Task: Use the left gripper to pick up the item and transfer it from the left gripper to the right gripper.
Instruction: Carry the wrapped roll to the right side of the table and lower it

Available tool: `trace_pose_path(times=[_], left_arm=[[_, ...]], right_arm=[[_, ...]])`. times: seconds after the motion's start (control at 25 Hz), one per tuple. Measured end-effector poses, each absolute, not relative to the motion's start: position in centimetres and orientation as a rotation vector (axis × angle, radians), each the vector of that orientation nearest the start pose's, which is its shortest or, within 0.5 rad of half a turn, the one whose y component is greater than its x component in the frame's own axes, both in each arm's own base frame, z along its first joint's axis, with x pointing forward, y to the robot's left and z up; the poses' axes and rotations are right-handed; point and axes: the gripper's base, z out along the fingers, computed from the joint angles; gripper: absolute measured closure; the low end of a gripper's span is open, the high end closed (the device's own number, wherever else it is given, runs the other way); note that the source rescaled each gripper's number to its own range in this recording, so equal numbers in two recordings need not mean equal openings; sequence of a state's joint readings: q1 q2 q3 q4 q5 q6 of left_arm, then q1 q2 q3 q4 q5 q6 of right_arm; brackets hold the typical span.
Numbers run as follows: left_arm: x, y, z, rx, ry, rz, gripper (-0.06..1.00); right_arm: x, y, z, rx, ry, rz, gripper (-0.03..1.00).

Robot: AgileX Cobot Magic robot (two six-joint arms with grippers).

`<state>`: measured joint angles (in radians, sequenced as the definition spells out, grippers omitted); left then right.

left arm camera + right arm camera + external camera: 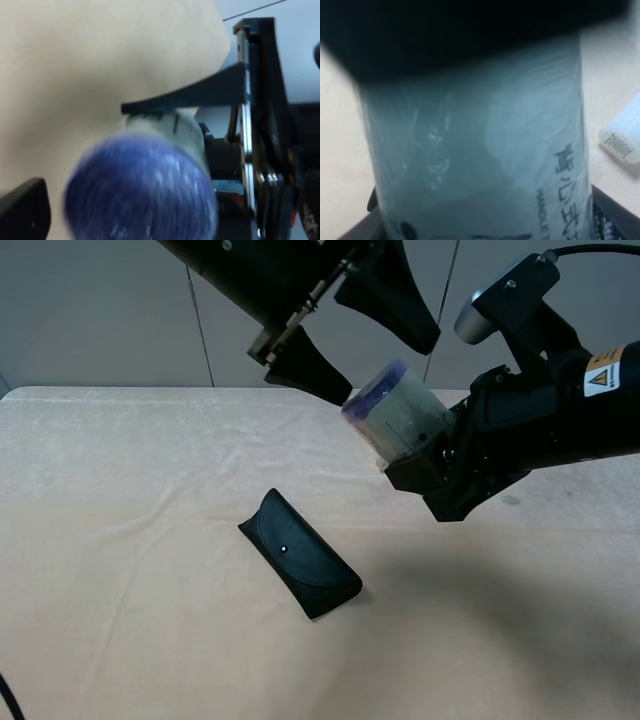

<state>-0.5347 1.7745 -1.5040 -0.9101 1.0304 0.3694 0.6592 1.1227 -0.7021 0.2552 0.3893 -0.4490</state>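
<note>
2 arms: you have both meeting in the air above the worktop, right of centre.
glasses case: it lies flat on the worktop, well apart from both arms, and you can ignore it.
left gripper: its jaws are spread open around the purple end of the item. In the left wrist view 1 finger lies along the roll's side and the other stands clear.
item: it is off the worktop and tilted, with the purple end up toward the left arm and the other end inside the right gripper.
right gripper: its jaws are closed on the item's side and, as far as I can judge, carry it alone.
handling: the roll is likely light. Its printed film wrap looks slick and may give a little under a squeeze, so hold it across the round side, not by the end faces.
risk: the grip sits near 1 end, so the roll could pivot or slip. Draw the left arm straight back without brushing it.
</note>
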Motion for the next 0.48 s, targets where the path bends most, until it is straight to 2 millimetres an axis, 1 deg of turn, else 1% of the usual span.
trace_pose_path(times=[0.12,0.28,0.4,0.48], left_arm=[[29.8,-22.1,32.7,0.723,2.529,-1.151,-0.06],[29.2,-17.7,36.1,0.667,2.497,-1.032,-0.06],[27.6,-14.7,38.9,0.644,2.451,-0.875,-0.05],[25.7,-13.1,40.9,0.632,2.406,-0.752,-0.04]], right_arm=[[17.3,14.5,27.4,-1.009,2.069,0.346,0.95],[17.3,14.5,27.4,-1.006,2.071,0.347,0.95],[17.3,14.5,27.4,-1.005,2.072,0.348,0.95],[17.3,14.5,27.4,-1.005,2.072,0.348,0.95]])
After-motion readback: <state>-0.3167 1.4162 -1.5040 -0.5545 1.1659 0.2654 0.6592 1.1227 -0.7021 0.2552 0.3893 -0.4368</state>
